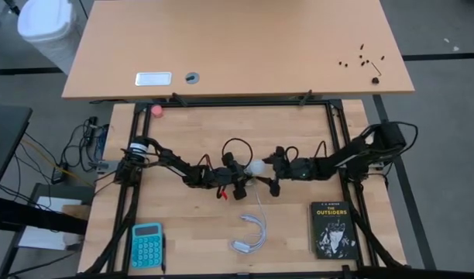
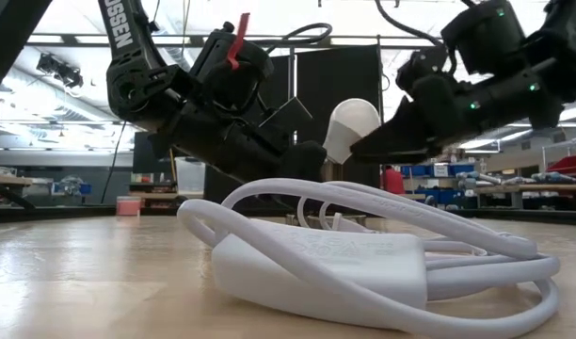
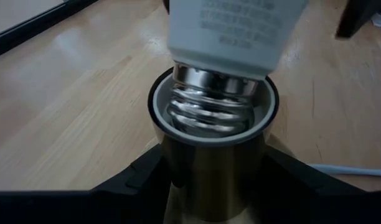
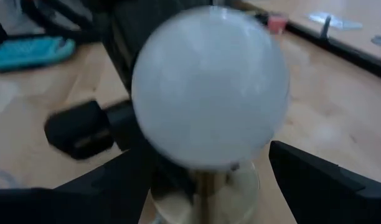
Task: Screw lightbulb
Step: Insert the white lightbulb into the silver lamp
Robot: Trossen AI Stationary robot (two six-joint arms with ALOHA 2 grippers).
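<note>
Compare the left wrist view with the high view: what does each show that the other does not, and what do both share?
Only the left wrist view shows the lightbulb's metal thread sitting partly inside the brass socket, which the left gripper's fingers hold from both sides.

Only the high view shows both arms meeting at the table's middle, a blue calculator, a book and a coiled white cable.

Both show the bulb and the wooden table.

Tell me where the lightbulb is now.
In the high view the lightbulb is mid-table, between the left gripper and the right gripper; its threaded base sits in the mouth of the brass socket that the left gripper holds.
</note>
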